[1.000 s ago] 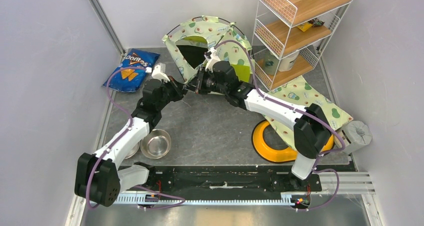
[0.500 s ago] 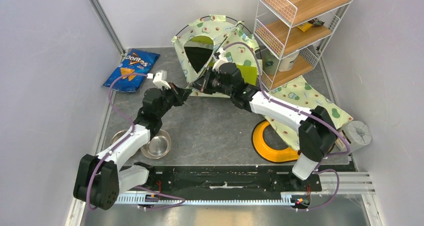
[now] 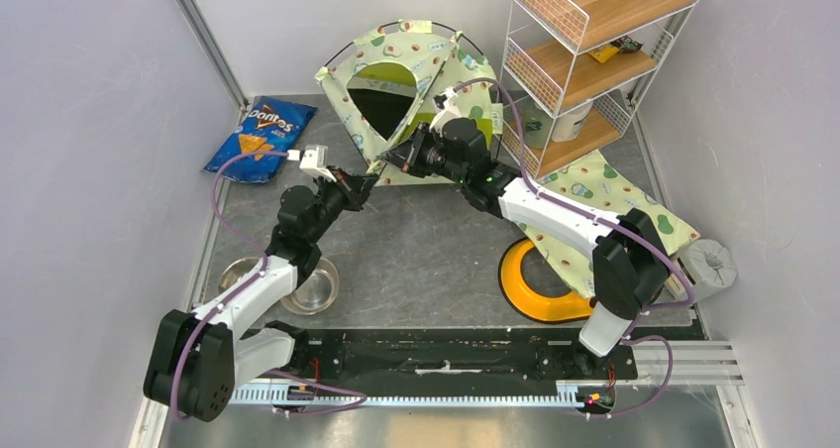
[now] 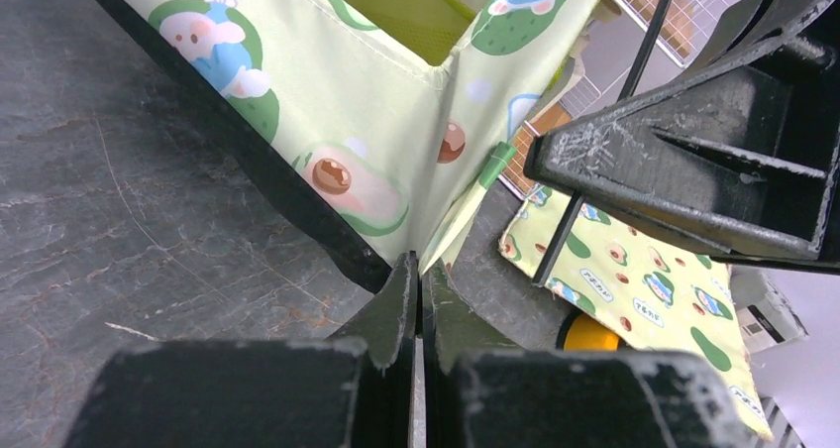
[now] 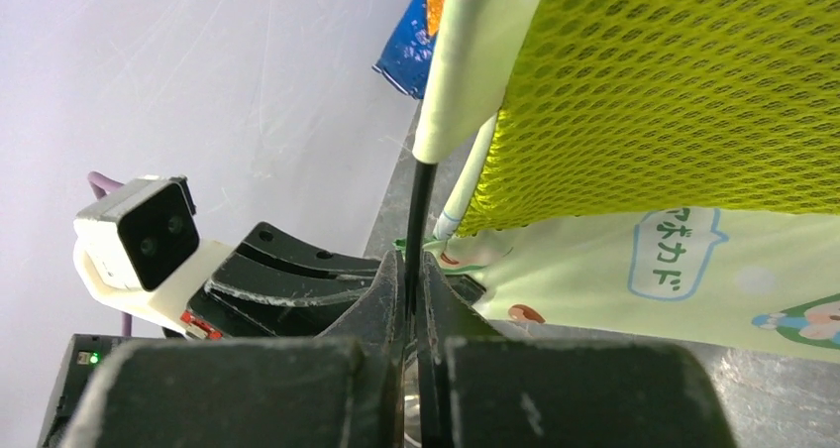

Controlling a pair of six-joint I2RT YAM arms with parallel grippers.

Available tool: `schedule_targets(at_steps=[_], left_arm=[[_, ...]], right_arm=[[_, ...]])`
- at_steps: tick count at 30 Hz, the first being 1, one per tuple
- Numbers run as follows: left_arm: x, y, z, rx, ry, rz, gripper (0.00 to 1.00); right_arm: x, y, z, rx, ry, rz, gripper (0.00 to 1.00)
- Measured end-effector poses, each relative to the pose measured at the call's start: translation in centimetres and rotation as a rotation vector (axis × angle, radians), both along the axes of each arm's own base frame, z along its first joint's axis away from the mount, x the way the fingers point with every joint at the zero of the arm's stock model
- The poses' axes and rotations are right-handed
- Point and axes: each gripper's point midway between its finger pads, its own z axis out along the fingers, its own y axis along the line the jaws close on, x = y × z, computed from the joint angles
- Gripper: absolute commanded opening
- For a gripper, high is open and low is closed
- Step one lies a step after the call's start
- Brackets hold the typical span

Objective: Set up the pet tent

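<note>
Status on both tools: your left gripper [image 4: 417,270] is sitting with its fingers pressed together, tips right at the bottom corner of the pet tent [image 3: 436,66]. That corner's fabric is touching the tips, but I cannot tell whether any of it is caught between them.

Your right gripper [image 5: 413,270] is pinching a thin black pole [image 5: 418,210] between its fingers. The pole is running up from the tips into a pale sleeve, and the tent's lime mesh panel [image 5: 674,91] is hanging just beyond it, to the right.

The tent is standing directly ahead of both grippers, with its dark doorway [image 3: 381,106] facing back toward them. The right gripper is working just ahead and to the right of the left one, and its black fingers are filling the upper right of the left wrist view.

A Doritos bag [image 3: 260,136] is lying off to the left of the left gripper. A wire shelf [image 3: 584,61] is standing to the right of the right gripper, just beside the tent. The matching mat [image 3: 604,195] is lying behind the right gripper, partly under its arm and partly draping over a yellow ring [image 3: 535,280]. A steel bowl [image 3: 309,284] is sitting well behind the left gripper, beside its forearm
</note>
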Motion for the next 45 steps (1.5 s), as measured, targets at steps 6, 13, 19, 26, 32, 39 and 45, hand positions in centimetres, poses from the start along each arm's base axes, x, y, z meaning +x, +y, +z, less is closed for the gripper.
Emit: schedule_targets(at_steps=[6, 13, 19, 26, 32, 39, 45], left_arm=[[0.3, 0.1, 0.5, 0.003, -0.039, 0.010, 0.02], [1.0, 0.3, 0.2, 0.007, -0.049, 0.028, 0.02], [1.5, 0.6, -0.4, 0.022, -0.037, 0.050, 0.02], [2.3, 0.4, 0.3, 0.034, -0.057, 0.049, 0.02], [3.2, 0.2, 0.6, 0.040, -0.068, 0.049, 0.02], [3.8, 0.0, 0.2, 0.053, -0.057, 0.047, 0.02], [4.2, -0.5, 0.1, 0.057, -0.053, 0.036, 0.02]], right_arm=[[0.7, 0.0, 1.0, 0.037, -0.048, -0.031, 0.00], [2.0, 0.3, 1.2, 0.077, -0.078, -0.055, 0.00], [3.2, 0.6, -0.4, 0.082, -0.039, -0.063, 0.00], [4.0, 1.1, 1.3, 0.139, -0.027, -0.071, 0.00], [5.0, 2.0, 2.5, 0.180, -0.065, -0.065, 0.00], [6.6, 2.2, 1.9, 0.198, -0.104, -0.089, 0.00], [8.1, 1.0, 1.4, 0.197, -0.100, -0.123, 0.00]])
